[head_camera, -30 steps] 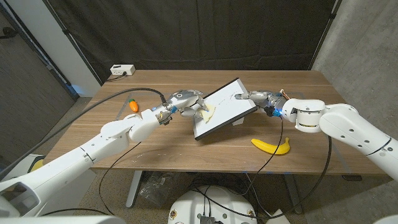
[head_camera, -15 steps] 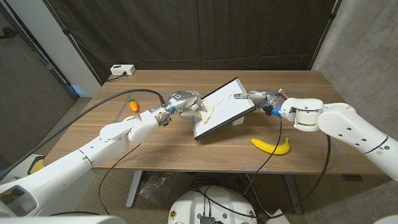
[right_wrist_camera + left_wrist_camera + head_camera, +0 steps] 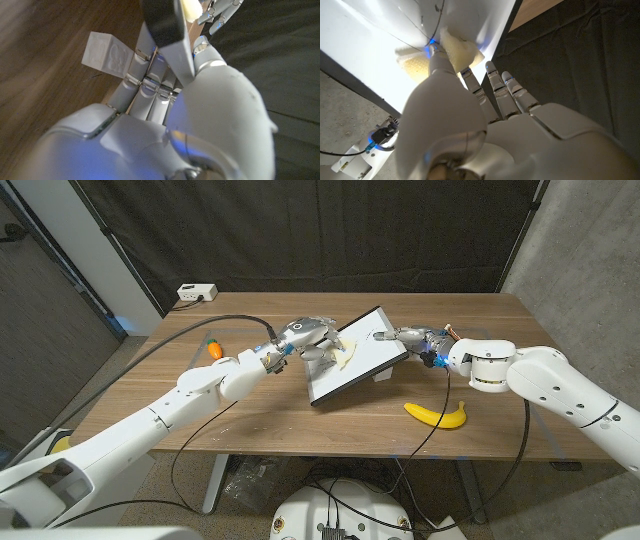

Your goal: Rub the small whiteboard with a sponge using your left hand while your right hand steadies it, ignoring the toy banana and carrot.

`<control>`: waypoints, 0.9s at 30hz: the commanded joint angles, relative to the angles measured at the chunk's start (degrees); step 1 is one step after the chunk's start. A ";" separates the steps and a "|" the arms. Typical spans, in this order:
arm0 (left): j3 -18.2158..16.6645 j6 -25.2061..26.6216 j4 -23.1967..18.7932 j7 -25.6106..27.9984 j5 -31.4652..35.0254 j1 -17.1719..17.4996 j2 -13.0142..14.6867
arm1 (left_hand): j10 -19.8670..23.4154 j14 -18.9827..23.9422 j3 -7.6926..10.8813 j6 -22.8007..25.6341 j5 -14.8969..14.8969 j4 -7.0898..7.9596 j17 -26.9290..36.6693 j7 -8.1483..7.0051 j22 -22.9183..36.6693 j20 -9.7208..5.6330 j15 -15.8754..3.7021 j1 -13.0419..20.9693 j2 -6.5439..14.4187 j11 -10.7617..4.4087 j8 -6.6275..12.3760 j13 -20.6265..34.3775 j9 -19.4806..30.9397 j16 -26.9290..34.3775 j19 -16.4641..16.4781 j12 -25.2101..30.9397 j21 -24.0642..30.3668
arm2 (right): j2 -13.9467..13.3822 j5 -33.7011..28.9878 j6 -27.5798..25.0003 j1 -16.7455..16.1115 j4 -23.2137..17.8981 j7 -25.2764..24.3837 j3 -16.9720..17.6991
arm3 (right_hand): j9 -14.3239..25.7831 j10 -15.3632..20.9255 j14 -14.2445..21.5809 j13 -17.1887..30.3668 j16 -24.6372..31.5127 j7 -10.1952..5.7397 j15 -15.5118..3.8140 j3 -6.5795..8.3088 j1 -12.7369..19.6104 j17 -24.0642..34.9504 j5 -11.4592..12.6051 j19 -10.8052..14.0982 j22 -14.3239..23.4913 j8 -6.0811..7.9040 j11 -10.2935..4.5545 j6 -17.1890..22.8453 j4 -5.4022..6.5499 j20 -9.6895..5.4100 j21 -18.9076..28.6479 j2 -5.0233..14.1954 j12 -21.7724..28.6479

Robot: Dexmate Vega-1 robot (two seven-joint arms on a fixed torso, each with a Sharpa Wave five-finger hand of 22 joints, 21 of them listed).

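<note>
I see open worktop along the near edge left of the banana; the carrot lies on the left side, the tilted whiteboard in the middle.

Tilted whiteboard, yellow sponge on it.

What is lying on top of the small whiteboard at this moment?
On the small whiteboard the left hand presses a pale yellow sponge. The right hand grips its right edge. The surface under the sponge is covered.
</note>
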 commanded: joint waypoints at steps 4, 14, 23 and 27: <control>3.40 -1.92 4.29 2.28 1.64 -4.78 -4.08 | 0.03 -0.09 0.00 0.19 -0.08 0.33 0.17 -0.02 0.18 -3.70 -8.50 0.03 0.27 -0.26 0.28 -0.01 0.35 0.23 -0.29 -0.01 0.02 | -0.62 0.33 0.33 -1.61 -1.59 -1.10 0.96 | 0.26 0.22 2.75 0.21 0.26 -0.17 -2.96 0.47 6.26 0.14 0.25 -0.23 0.10 0.25 -0.30 0.48 -0.21 -1.96 0.29 6.34 -0.09; 4.21 -1.55 2.64 0.91 0.39 -3.72 -3.97 | 0.08 -0.19 0.01 0.16 -0.05 0.44 0.16 -0.05 0.18 -3.59 -8.46 0.03 0.23 -0.26 0.19 0.00 0.37 0.20 -0.36 0.02 0.01 | -1.21 0.90 0.70 -2.51 -1.70 -1.05 1.76 | 0.33 0.22 2.79 0.20 0.31 -0.20 -2.96 0.57 6.22 0.16 0.26 -0.34 0.03 0.29 -0.27 0.47 -0.21 -1.96 0.47 6.35 -0.10; 2.66 2.12 -1.38 -1.49 -2.46 1.41 -2.06 | 0.34 -0.09 0.06 0.69 -0.03 0.54 0.18 0.06 0.17 -3.56 -8.46 0.05 0.30 -0.26 0.37 0.02 0.39 0.27 -0.29 0.10 0.05 | -1.49 1.84 -1.13 -0.54 -0.15 -0.96 1.70 | 0.28 0.22 2.83 0.20 0.37 -0.21 -2.95 0.60 6.17 0.18 0.26 -0.30 0.05 0.29 -0.36 0.56 -0.18 -1.96 0.65 6.36 -0.10; 1.42 4.76 -3.44 -2.54 -3.87 4.07 -1.00 | 0.85 0.09 0.07 1.59 0.02 0.39 0.15 0.22 0.15 -3.86 -8.54 0.35 0.00 -0.28 0.66 0.03 0.39 0.31 -0.13 0.22 0.10 | -1.65 2.02 -1.36 0.04 0.45 -0.68 1.93 | 0.26 0.19 2.83 0.20 0.36 -0.23 -2.95 0.62 6.16 0.14 0.26 -0.23 0.11 0.28 -0.44 0.59 -0.19 -1.96 0.78 6.37 -0.12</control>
